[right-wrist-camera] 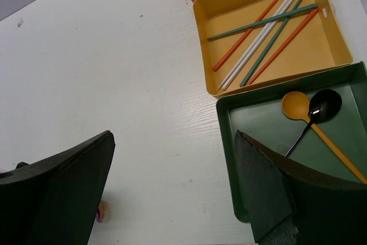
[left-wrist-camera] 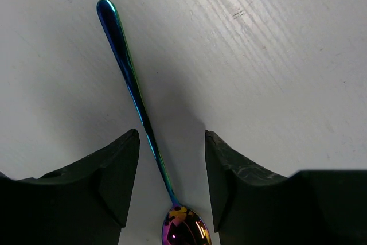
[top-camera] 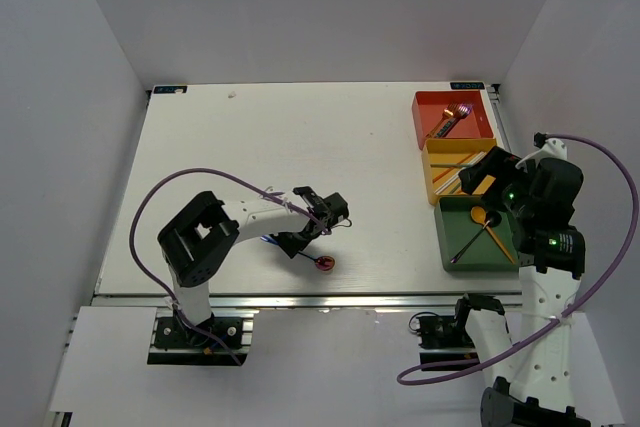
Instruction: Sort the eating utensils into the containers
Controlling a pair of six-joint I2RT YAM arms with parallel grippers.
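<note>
Left gripper (left-wrist-camera: 172, 136) is down over the spoon (left-wrist-camera: 129, 73), jaws apart and straddling its thin neck just above the bowl. No contact on either side. In the wrist view the handle sits closer to the left finger than the right, so the straddle is a touch off-centre.

The long axis is what matters here. From above, the spoon (top-camera: 322, 263) lies flat, low on the left half of the table (top-camera: 250, 147), with the handle to the left and the bowl to the right and slightly nearer. The fingers sit across that line, so a squeeze should meet the neck square. It is a slim, glossy neck lying flat on the board, and I'd expect it to skid or roll if the pads close unevenly.

The left arm is by far the nearer. Right gripper (right-wrist-camera: 174, 136) hangs wide apart and empty by the far-left corner of the green tray (right-wrist-camera: 258, 124).

Plenty of room: bare white board all round the spoon. The trays line the right edge, well apart from it, with the red tray (top-camera: 440, 105) farthest, then the yellow tray (right-wrist-camera: 327, 50) with chopsticks, then the green one nearest. Green already holds two spoons, so that is the likely home.
</note>
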